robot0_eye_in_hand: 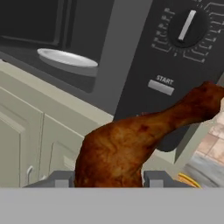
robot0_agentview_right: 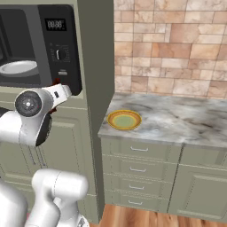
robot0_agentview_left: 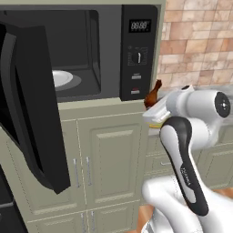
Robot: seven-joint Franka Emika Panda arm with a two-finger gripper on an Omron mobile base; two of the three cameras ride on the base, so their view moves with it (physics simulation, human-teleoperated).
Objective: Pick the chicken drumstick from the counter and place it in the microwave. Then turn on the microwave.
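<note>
In the left base view, the large black built-in microwave (robot0_agentview_left: 91,50) fills the upper left, its dark glass door (robot0_agentview_left: 32,104) swung open toward the camera and a white turntable plate (robot0_agentview_left: 61,78) inside. At centre right, the white arm's gripper (robot0_agentview_left: 154,113) holds the small reddish-brown roasted chicken drumstick (robot0_agentview_left: 154,94), bone end up, just below the control panel (robot0_agentview_left: 139,50).

In the right base view, the gripper (robot0_agentview_right: 57,95) sits at left in front of the panel's lower edge; a round yellow-green plate (robot0_agentview_right: 124,119) lies on the grey-white marbled stone counter (robot0_agentview_right: 177,119) at centre.

In the hand view, the drumstick fills the lower centre, clamped between the dark fingertips (robot0_eye_in_hand: 157,178), below the START button (robot0_eye_in_hand: 162,84).
</note>
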